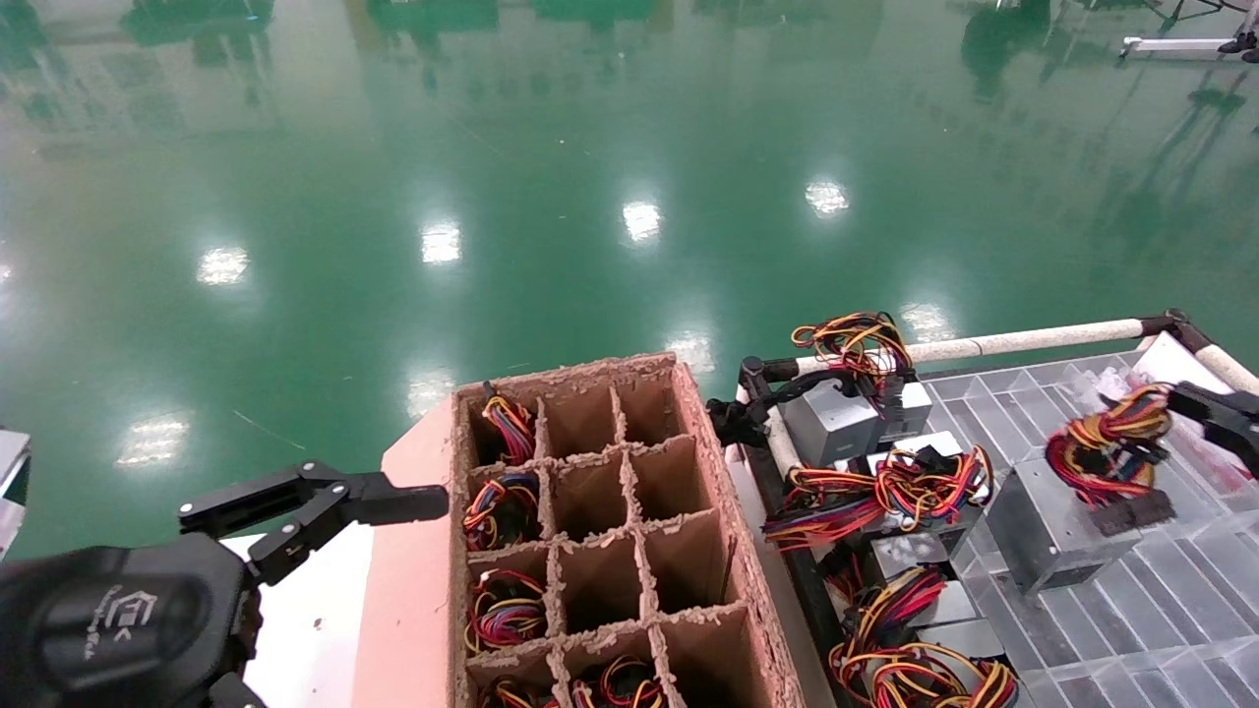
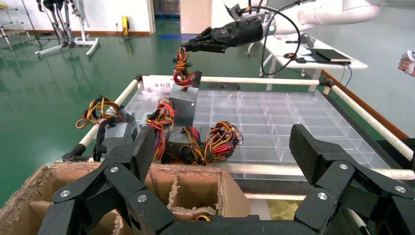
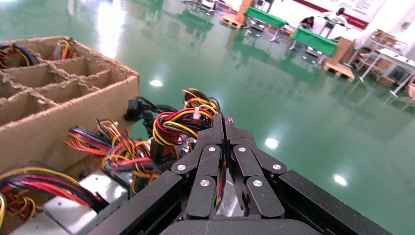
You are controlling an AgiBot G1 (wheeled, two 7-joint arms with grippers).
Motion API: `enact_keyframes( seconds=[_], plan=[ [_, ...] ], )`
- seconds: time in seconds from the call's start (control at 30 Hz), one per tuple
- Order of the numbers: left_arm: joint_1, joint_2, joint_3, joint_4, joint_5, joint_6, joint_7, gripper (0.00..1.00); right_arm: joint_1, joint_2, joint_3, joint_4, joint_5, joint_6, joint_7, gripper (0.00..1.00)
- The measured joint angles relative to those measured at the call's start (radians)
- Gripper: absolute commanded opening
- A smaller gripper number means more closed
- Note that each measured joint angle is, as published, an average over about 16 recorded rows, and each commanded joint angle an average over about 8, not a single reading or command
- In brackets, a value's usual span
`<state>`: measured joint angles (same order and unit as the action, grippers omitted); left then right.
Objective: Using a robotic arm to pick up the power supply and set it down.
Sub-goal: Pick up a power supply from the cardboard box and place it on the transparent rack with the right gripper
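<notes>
My right gripper [image 1: 1175, 398] is shut on the red, yellow and black wire bundle [image 1: 1107, 447] of a grey power supply [image 1: 1048, 526]. The box hangs tilted under the wires, low over the clear tray [image 1: 1161, 610]; whether it touches the tray I cannot tell. The right wrist view shows the closed fingertips [image 3: 218, 128] pinching the wires [image 3: 178, 125]. In the left wrist view the right gripper [image 2: 188, 47] holds the power supply [image 2: 185, 105] at the tray's far side. My left gripper [image 1: 325, 501] [image 2: 222, 147] stays open and empty beside the cardboard box.
A cardboard divider box [image 1: 689, 413] stands in the middle, several of its cells holding wire bundles. Several other power supplies [image 1: 836, 423] with tangled wires lie along the tray's left side. White padded rails [image 1: 1033, 339] frame the tray. Green floor lies beyond.
</notes>
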<state>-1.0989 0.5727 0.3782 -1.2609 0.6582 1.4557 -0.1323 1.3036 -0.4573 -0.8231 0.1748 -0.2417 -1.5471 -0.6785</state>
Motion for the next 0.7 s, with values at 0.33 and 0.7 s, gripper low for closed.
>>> enact_keyframes(
  seconds=[0.33,0.7],
  plan=[
    [0.0,0.0,0.0,0.0,0.0,0.0,0.0,1.0,0.035,-0.016,-0.024,0.034,-0.037,0.019,0.055,0.0],
    [0.0,0.0,0.0,0.0,0.0,0.0,0.0,1.0,0.015,-0.038,-0.027,0.026,-0.031,0.011,0.086,0.0]
  ],
)
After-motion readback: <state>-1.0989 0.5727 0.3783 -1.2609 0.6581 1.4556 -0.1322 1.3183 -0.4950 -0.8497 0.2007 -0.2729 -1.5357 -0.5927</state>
